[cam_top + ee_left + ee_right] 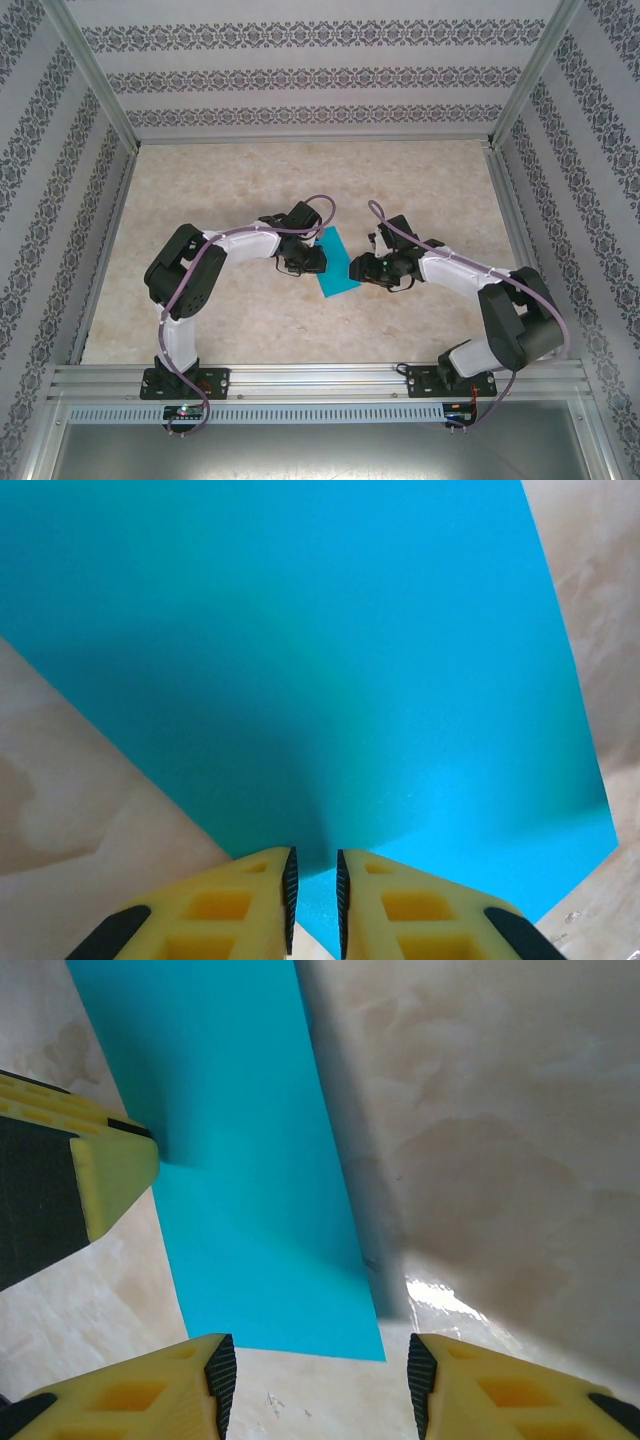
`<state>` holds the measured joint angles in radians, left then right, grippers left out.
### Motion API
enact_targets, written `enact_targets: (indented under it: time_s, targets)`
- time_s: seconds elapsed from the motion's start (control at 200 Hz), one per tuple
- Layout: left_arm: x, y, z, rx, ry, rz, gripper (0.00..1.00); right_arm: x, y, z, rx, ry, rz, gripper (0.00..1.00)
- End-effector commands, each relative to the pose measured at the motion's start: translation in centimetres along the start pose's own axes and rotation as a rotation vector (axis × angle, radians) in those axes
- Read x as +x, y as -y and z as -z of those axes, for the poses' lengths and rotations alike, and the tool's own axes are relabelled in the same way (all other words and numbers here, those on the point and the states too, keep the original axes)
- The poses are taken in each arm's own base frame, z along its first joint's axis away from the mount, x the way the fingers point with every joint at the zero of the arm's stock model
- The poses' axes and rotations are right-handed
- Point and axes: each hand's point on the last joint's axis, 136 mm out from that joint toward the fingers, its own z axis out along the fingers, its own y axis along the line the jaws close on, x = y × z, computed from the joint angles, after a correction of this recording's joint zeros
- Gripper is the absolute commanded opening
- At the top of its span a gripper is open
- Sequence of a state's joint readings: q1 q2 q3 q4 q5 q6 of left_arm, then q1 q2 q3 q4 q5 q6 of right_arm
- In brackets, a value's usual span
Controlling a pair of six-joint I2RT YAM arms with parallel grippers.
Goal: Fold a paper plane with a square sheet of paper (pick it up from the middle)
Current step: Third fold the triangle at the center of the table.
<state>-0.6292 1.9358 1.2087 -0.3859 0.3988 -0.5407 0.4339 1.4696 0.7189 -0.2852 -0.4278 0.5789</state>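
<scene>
Beige marbled tabletop (300,180) beneath everything. Thin teal-blue sheet of paper (335,268) near its middle, seen from above as a narrow slanted strip. White-and-black left arm (185,275) and right arm (510,320) bent inward, one on either side of the sheet. At the sheet's left edge: left gripper (315,855), yellow fingers drawn almost together, that edge pinched between the black pads. Paper curving gently up and away from them, with shadow on the tabletop beside the sheet. At the sheet's right edge, by the near corner: right gripper (315,1345), fingers spread about halfway, one either side of that edge, holding nothing.
</scene>
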Motion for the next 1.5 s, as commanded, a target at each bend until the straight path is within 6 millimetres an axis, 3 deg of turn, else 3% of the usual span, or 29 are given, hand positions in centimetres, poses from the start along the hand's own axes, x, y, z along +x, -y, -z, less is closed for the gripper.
enact_targets:
  time_s: [0.0,0.31,0.455,0.999,1.494]
  targets:
    - [0.8,-0.5,-0.6,-0.04,-0.034,-0.032,0.23,-0.3,-0.4,-0.6,-0.038,-0.011,-0.013,0.51]
    - [1.2,-1.0,-0.9,-0.051,-0.045,-0.037,0.23,-0.6,-0.5,-1.7,-0.052,-0.041,-0.021,0.51]
    - [1.3,-1.1,-1.0,-0.047,-0.048,-0.036,0.23,-0.5,-1.7,-1.9,-0.12,-0.055,-0.033,0.48]
    - [1.4,-1.1,-0.9,-0.049,-0.053,-0.043,0.23,-1.2,-4.2,0.9,-0.265,-0.001,-0.064,0.42]
    - [1.4,-1.0,-0.5,-0.047,-0.051,-0.047,0.23,-1.3,-4.2,-0.5,-0.296,-0.044,-0.089,0.18]
